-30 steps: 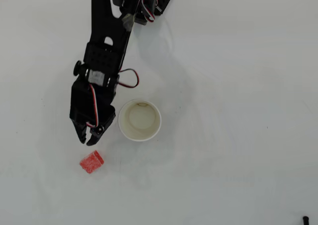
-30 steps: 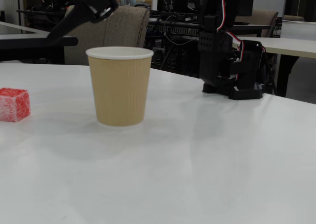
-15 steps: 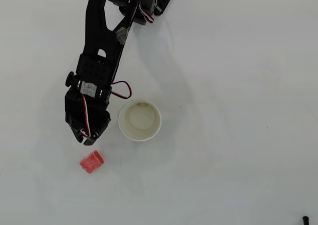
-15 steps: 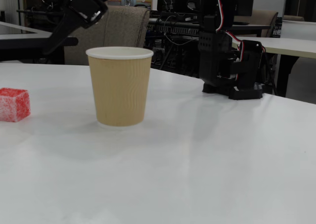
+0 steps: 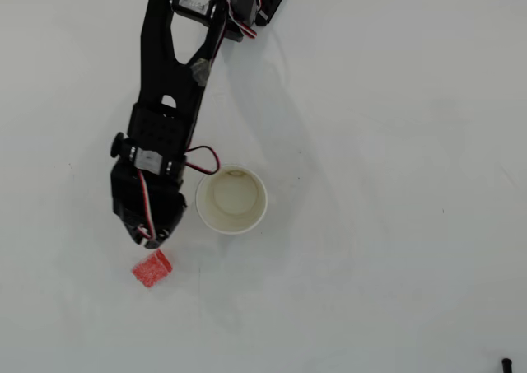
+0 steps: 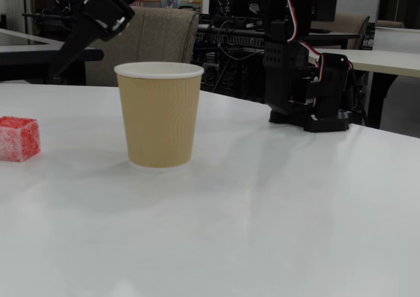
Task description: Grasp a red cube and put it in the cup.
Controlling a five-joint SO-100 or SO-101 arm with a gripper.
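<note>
Grainy red cube (image 5: 152, 268), ribbed paper cup (image 6: 159, 113), perhaps kraft

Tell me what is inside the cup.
Nothing: the overhead view shows the cup empty, cream walls with faint staining. The red cube lies outside on the table.

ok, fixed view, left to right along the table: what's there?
red cube → cup → arm base. The tool is up at top left, above the table, so it is left out of the order.
</note>
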